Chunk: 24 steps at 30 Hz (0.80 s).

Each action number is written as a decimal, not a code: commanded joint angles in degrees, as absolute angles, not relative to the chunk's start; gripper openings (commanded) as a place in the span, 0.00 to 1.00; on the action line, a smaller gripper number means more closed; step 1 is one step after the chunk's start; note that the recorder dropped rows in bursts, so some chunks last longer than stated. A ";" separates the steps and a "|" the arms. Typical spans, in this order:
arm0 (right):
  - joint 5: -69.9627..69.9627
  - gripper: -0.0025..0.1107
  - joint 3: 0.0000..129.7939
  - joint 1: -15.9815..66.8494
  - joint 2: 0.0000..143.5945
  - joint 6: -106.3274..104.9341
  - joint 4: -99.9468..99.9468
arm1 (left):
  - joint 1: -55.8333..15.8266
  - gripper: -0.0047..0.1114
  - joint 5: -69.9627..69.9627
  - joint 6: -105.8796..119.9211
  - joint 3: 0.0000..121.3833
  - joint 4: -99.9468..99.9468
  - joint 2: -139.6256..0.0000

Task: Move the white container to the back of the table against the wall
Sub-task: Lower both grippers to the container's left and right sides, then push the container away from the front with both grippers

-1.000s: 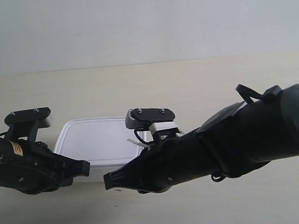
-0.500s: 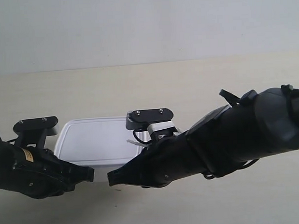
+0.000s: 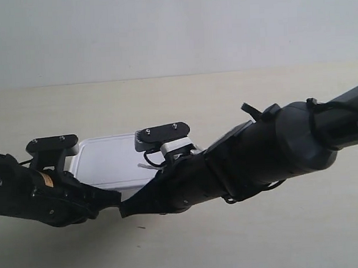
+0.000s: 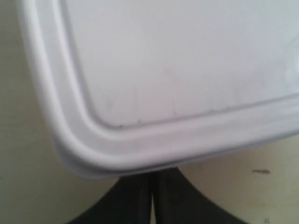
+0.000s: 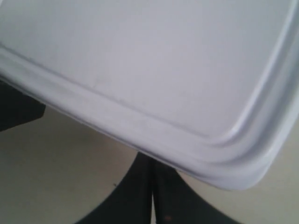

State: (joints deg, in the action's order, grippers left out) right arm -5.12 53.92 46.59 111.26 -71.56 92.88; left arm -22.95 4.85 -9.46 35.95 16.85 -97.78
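Edges and room: the white container (image 3: 109,163) sits flat on the near part of the surface (image 3: 254,108), lid on, well apart from the wall (image 3: 175,34). A wide band of surface lies between its far edge and the wall's foot. Its near edge is partly hidden behind my arms.

Exterior view: the arm at the exterior view's left (image 3: 46,197) and the arm at the exterior view's right (image 3: 251,167) come in low from either side. Their dark tips end near each other, just in front of the container's near edge.

Left jaws: closed, the two fingers (image 4: 133,200) pressed together with only a thin seam between them, nothing held. The tips run under the lid rim at a rounded corner of the container (image 4: 177,70). Whether they touch the tub's side is hidden.

Right jaws: also closed, fingers (image 5: 135,196) together along a thin seam, nothing held. The tips pass under the rim near another rounded corner of the container (image 5: 154,60). Contact is hidden here too.

Surface and room: pale cream surface (image 4: 23,177), faint grain, one small dark speck (image 4: 260,171) beside the left jaws. The wall is plain pale grey-blue.

Count: one container, one lid, two arms, two sets of jaws.
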 commanded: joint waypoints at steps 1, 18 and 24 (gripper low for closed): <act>-4.76 0.02 56.06 46.48 112.86 -74.38 92.44 | -23.24 0.04 3.76 -9.12 39.03 16.68 -100.30; -6.83 0.02 60.84 40.11 118.29 -75.53 92.44 | -20.59 0.04 1.71 -9.01 46.53 16.46 -108.46; -7.59 0.02 62.40 38.84 119.03 -75.64 91.24 | -20.56 0.04 -0.52 -9.01 48.20 16.46 -108.85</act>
